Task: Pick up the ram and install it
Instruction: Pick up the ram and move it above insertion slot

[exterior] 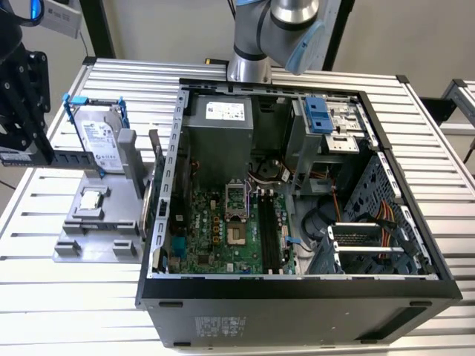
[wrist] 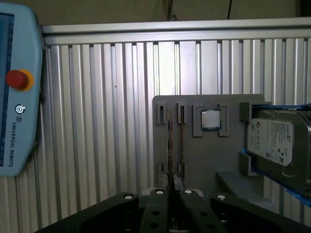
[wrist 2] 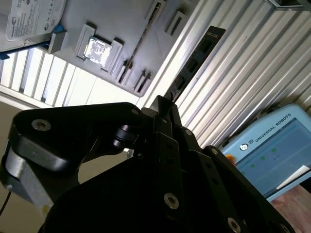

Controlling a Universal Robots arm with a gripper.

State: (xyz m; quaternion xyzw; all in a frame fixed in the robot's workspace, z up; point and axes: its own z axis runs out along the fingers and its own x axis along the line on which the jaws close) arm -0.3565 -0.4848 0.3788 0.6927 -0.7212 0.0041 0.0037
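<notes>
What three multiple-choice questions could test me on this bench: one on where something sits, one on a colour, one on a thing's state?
1. Where is the processor chip?
A. in the gripper
B. on the grey holder, beside the hard drive
C. atop the hard drive
2. What colour is the hard drive's bracket?
A. red
B. blue
C. yellow
3. What state is the ram in?
A. clamped in the gripper
B. lying on the grey holder
C. resting on the hard drive
Answers: 1 B, it sits in the grey holder's recess; 2 B, blue rails frame the hard drive; 3 A, it juts from the shut gripper in the second wrist view.
</notes>
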